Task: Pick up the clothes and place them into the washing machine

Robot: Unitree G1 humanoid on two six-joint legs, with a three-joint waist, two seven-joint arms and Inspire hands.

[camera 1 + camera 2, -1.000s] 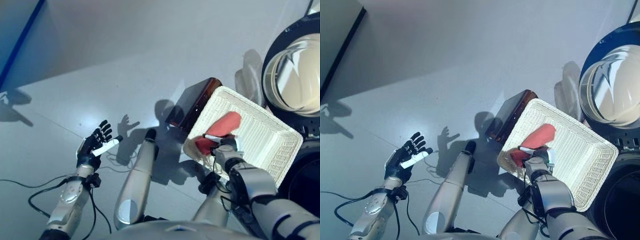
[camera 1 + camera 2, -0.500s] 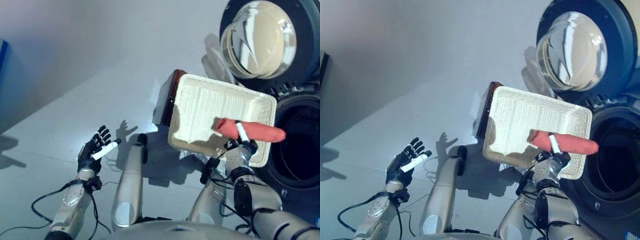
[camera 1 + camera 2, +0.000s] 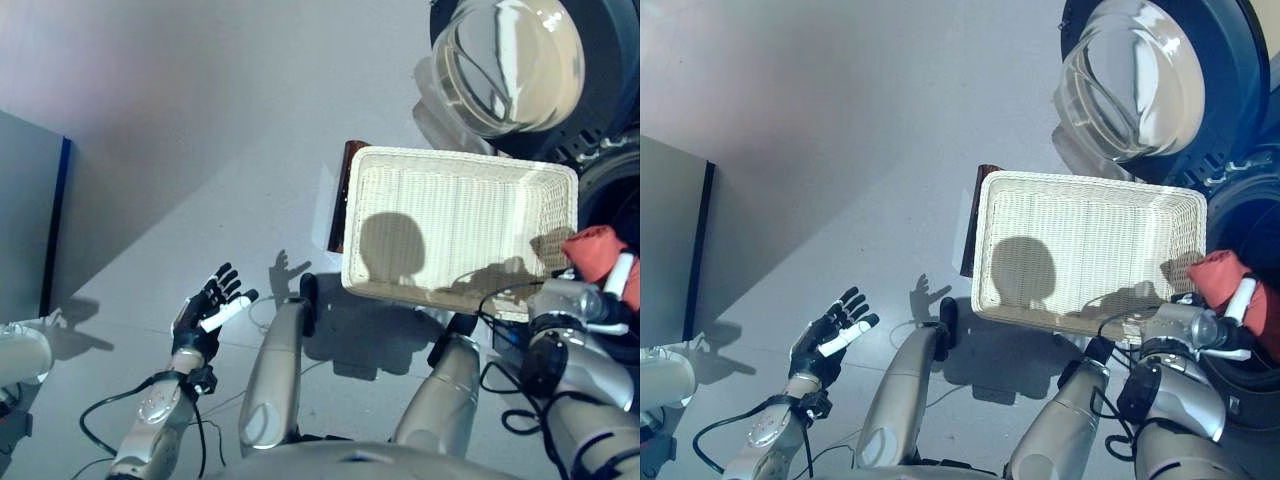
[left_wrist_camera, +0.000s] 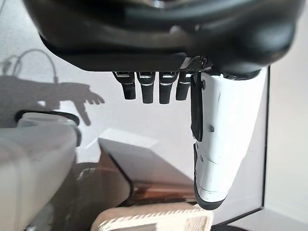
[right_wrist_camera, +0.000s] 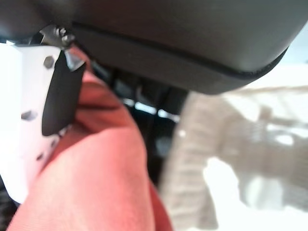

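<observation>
Red garment (image 3: pixel 1230 292) riding pinched in the right hand (image 3: pixel 1225 312), just past the white basket (image 3: pixel 1088 250), over the washing machine's dark drum mouth (image 3: pixel 1252 228). Carrying step underway; next, probably pushing deeper inside before letting go. Left hand (image 3: pixel 826 338) hanging spread, holding nothing, over the floor.

You see the basket (image 3: pixel 455 225) left of the washing machine (image 3: pixel 610 175), the cloth (image 3: pixel 1230 285) at its right edge.
</observation>
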